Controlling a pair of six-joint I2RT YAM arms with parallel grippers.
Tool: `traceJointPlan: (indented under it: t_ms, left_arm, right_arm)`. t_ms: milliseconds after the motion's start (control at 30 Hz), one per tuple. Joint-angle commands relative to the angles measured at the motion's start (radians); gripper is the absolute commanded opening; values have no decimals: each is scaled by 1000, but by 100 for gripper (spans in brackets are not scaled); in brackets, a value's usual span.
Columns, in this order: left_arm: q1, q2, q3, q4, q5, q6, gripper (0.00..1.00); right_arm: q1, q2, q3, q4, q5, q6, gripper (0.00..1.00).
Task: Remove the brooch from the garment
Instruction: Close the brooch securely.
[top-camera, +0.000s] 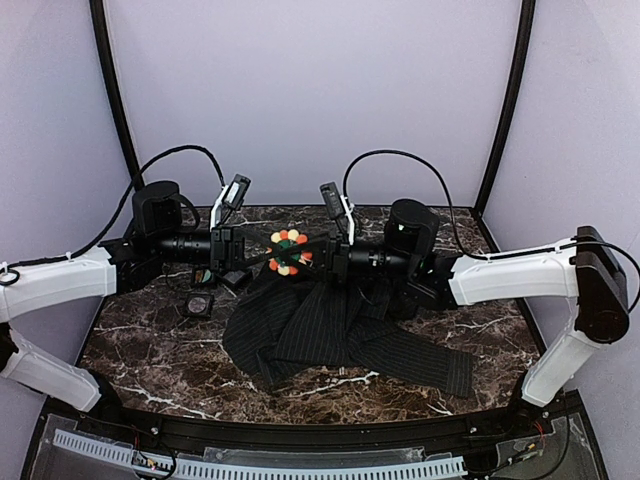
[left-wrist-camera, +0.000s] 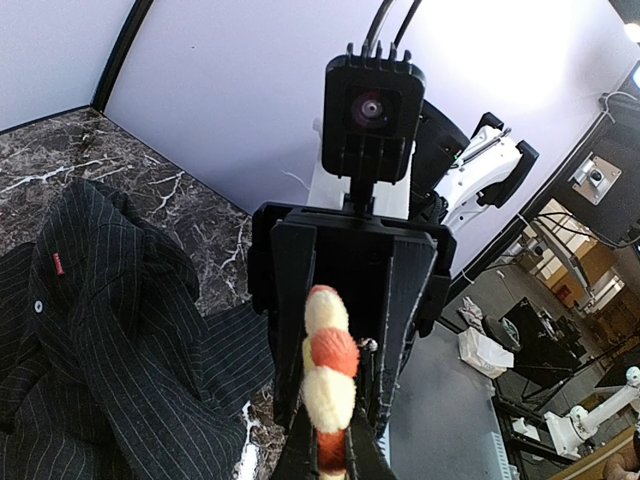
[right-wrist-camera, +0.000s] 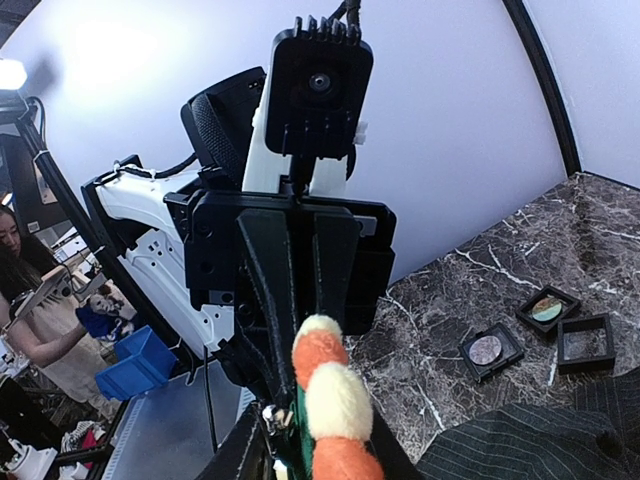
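Setting: dark marble-patterned table (top-camera: 150, 350) with white veins, enclosed by plain lilac walls (top-camera: 320, 90).
Brooch: small round flower-shaped brooch (top-camera: 288, 252), green centre ringed by orange, red and white beads, raised between the two arms, above the crumpled black pinstriped garment (top-camera: 330, 330).
Left gripper (top-camera: 268, 258): pressed together on the brooch, probably to steady it.
Right gripper (top-camera: 312, 250): fingers flank the brooch's far side; whether they pinch it, I cannot tell.
Cloth link: whether fabric hangs from the pin is unclear.
Containers: three small square black boxes (right-wrist-camera: 490, 350) beside the garment; one holds a round pale disc, one a streaked teal-and-tan fill, and the third is too dim to read.
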Motion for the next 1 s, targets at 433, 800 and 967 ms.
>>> traceJointPlan:
  t_ms: [433,800,967]
  left_arm:
    - [-11,-6,4,-30,7,27,1]
    - [-11,-28,-5,-45,-56,34,1]
    - [-9,-36,-4,-61,-79,46,1]
  right_arm:
    - [7,24,27,18,17,14,22]
    - [6,5,-9,54,43,27,21]
    - [4,-5,-21,59,56,28,21]
